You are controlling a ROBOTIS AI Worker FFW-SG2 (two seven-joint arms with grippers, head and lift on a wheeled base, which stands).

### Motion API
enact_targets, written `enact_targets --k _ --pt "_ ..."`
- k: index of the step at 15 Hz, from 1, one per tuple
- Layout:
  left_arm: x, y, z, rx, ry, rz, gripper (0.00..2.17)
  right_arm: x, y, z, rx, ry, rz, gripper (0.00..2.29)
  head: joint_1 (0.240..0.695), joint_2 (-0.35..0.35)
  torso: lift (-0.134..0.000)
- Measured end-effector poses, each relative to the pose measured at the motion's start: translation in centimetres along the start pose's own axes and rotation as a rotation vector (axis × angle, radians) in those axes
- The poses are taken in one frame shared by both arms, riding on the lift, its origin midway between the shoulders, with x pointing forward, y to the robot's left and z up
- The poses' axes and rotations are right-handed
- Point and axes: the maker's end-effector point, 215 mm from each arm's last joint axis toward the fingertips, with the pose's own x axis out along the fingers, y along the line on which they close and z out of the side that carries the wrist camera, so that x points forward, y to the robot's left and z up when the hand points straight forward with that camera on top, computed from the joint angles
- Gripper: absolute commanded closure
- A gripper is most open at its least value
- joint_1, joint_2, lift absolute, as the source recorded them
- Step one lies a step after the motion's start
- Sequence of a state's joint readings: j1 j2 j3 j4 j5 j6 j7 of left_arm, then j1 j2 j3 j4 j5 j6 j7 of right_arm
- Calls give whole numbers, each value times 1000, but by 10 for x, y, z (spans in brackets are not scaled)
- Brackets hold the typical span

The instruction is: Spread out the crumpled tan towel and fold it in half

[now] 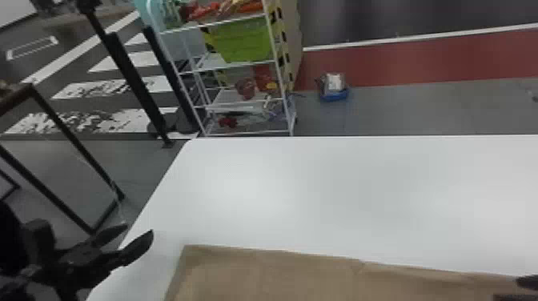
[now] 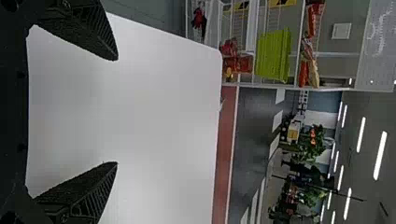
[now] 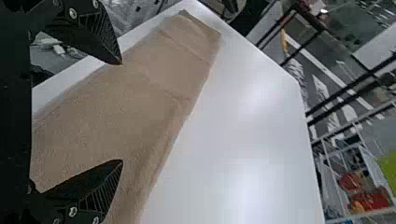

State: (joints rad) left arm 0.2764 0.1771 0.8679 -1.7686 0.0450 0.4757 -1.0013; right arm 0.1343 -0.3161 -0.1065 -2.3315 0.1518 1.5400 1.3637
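Observation:
In the head view my left gripper [image 1: 140, 236] stands open off the table's left edge, left of the tan towel [image 1: 260, 272]. My right gripper [image 1: 526, 281] shows at the lower right edge, by the towel's far right part. The left wrist view has the left gripper [image 2: 116, 111] with its fingers wide apart and bare white tabletop beyond them. In the right wrist view the right gripper [image 3: 122, 112] is open above the towel [image 3: 135, 102], which lies flat as a long strip with light creases. Nothing is between either pair of fingers.
The white table [image 1: 320, 192] extends beyond the towel's far edge. Past it stand a white wire shelf [image 1: 236, 66] with a green bin [image 1: 244, 40] and, on the floor, a small blue container [image 1: 334, 94]. A dark metal frame [image 1: 72, 140] stands left of the table.

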Motion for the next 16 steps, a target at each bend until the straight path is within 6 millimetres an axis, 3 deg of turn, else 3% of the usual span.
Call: enact_targets --k 4,7,11,16 --pt "4 2 2 -15 11 -7 151 -52 -73 4 57 -139 -95 134 695 350 -124" --pt "7 -5 -18 -66 85 -43 248 -89 -121 -3 57 -203 -179 137 695 335 -124" --pt "-2 -21 -49 -210 214 -104 326 -129 -144 -5 42 -272 -236 137 695 250 -124" --pt "-21 -36 -55 -258 244 -142 329 -143 -154 -12 13 -293 -260 140 695 207 -124"
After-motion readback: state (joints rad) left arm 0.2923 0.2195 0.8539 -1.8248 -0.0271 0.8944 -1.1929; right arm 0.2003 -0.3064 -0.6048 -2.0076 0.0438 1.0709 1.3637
